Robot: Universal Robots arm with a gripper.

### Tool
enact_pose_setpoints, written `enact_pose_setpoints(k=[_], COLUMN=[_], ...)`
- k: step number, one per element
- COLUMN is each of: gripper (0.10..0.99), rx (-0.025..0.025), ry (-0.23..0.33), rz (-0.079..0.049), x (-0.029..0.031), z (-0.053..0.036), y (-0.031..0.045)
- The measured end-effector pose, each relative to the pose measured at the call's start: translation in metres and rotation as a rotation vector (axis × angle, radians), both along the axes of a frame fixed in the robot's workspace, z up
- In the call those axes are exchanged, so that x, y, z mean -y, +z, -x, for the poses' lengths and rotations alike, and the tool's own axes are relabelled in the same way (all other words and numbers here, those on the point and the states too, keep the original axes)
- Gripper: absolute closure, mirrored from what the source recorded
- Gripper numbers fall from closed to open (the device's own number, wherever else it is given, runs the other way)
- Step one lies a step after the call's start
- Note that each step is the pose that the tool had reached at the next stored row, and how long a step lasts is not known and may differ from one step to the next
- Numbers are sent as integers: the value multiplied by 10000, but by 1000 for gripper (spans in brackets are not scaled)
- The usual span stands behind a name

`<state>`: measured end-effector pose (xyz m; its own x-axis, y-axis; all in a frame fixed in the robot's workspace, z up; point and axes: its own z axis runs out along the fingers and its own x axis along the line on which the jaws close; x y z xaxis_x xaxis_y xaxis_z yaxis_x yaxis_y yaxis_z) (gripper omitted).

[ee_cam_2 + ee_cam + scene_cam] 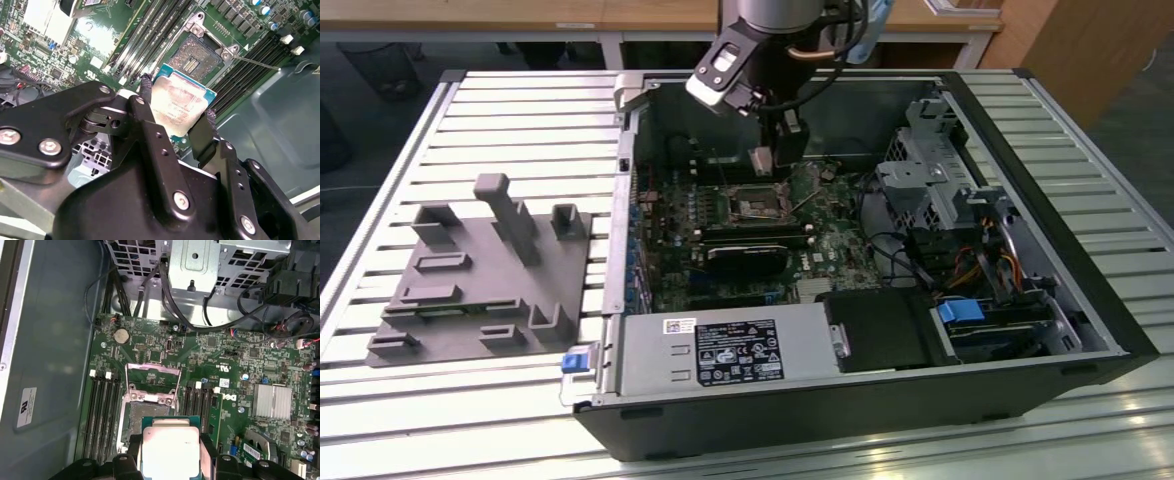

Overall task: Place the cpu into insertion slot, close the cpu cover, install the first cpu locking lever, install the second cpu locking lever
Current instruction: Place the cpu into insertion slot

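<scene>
My gripper (765,158) is shut on the cpu (181,102), a flat silver-grey square clamped at two opposite edges between the black fingers (145,95). It hangs inside the open computer case, a little above the green board and just beside the insertion slot (758,203). The slot (198,56) lies bare, with a dark centre and a thin metal rim. In the first wrist view the cpu (170,447) partly overlaps the slot (131,420), and the cpu cover (151,398) stands swung up off it. A thin locking lever (257,63) sticks out beside the slot.
Long black memory slots (102,410) flank the socket. A black heatsink block (754,262), the power supply (720,350) and a metal drive cage (934,175) with cables crowd the case. A grey fixture (480,270) sits on the slatted table at the exterior view's left.
</scene>
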<state>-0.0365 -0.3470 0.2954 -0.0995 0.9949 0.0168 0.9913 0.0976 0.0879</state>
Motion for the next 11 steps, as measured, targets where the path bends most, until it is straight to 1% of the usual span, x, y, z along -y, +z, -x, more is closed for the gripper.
enact_pose_setpoints(k=[3, 11], gripper=[545, 545], rx=[1, 1], ry=[-108, -121], rz=[-1, 0], x=[-5, -6], z=[0, 0], y=[-12, -39])
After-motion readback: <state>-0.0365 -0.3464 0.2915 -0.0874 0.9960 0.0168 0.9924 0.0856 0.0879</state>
